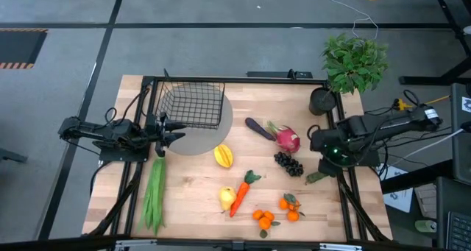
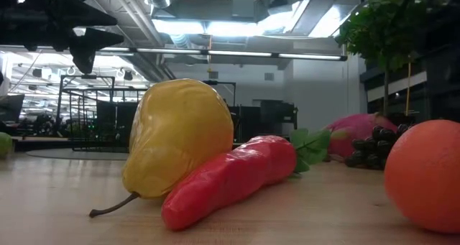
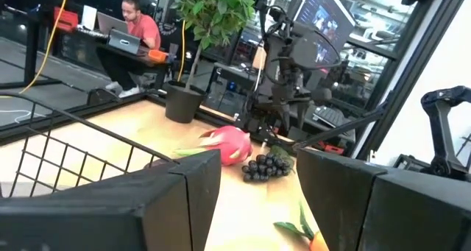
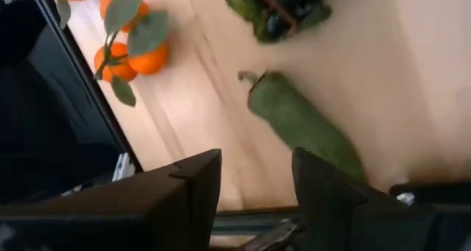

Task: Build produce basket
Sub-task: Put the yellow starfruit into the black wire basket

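Observation:
The black wire basket [image 1: 193,105] stands on a grey round mat at the far left of the table. Produce lies loose on the wood: long green beans [image 1: 154,193], star fruit [image 1: 223,155], pear [image 1: 227,198], carrot [image 1: 243,192], oranges [image 1: 276,211], grapes [image 1: 288,163], dragon fruit [image 1: 285,138] and eggplant [image 1: 259,127]. My left gripper [image 1: 179,133] hovers open beside the basket's near side, pointing toward the table's right. My right gripper [image 4: 257,163] is open and slants down over a green pod [image 4: 302,122] near the right edge, touching nothing.
A plant [image 1: 353,59] in a dark pot stands at the far right corner. Dark frame rails [image 1: 352,199] run along the table's sides. A person [image 3: 136,26] sits at a desk beyond the table. Bare wood lies between the beans and the pear.

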Robot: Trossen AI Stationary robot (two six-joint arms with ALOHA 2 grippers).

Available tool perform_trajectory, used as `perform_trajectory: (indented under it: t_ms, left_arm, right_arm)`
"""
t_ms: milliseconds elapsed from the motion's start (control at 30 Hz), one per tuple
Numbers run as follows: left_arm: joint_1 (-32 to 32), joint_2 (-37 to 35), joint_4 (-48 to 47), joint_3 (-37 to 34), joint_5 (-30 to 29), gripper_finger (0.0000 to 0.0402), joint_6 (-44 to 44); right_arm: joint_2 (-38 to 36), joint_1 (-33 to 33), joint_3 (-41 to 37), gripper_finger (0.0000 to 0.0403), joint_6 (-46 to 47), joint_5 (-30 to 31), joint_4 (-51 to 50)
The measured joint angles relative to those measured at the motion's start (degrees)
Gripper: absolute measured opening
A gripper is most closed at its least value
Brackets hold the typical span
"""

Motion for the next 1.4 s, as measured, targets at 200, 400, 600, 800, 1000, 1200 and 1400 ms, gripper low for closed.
perform_trajectory:
  t_ms: [200, 400, 600, 800, 1000, 1200, 1400]
  left_arm:
    - [0.01, 0.00, -0.04, 0.00, 0.01, 0.0170, 0.02]
    - [-0.01, 0.00, -0.07, 0.00, 0.01, 0.0170, 0.02]
    - [0.00, 0.00, -0.17, 0.00, 0.03, 0.0170, 0.03]
    - [0.01, 0.00, -0.22, 0.00, 0.03, 0.0170, 0.04]
    - [-0.02, 0.00, -0.24, 0.00, 0.03, 0.0170, 0.04]
    - [-0.02, 0.00, -0.24, 0.00, 0.03, 0.0170, 0.04]
    - [-0.06, 0.84, 1.68, -0.37, 0.12, 0.0170, -6.31]
  right_arm:
    - [2.19, 11.31, 0.00, 0.0156, 11.12, 4.83, 2.38]
    - [4.90, 21.60, 0.00, 0.0156, 20.64, 18.79, 4.64]
    - [8.01, 25.66, -0.02, 0.0156, 20.76, 26.39, 4.97]
    - [11.22, 26.59, -0.04, 0.0156, 14.29, 26.47, 4.87]
    - [15.37, 26.62, -0.07, 0.0156, 10.18, 26.47, 4.77]
    - [18.99, 26.62, -0.07, 0.0156, 10.14, 26.36, 2.69]
    - [20.27, 26.56, -0.11, 0.0156, 9.52, 26.38, 8.08]
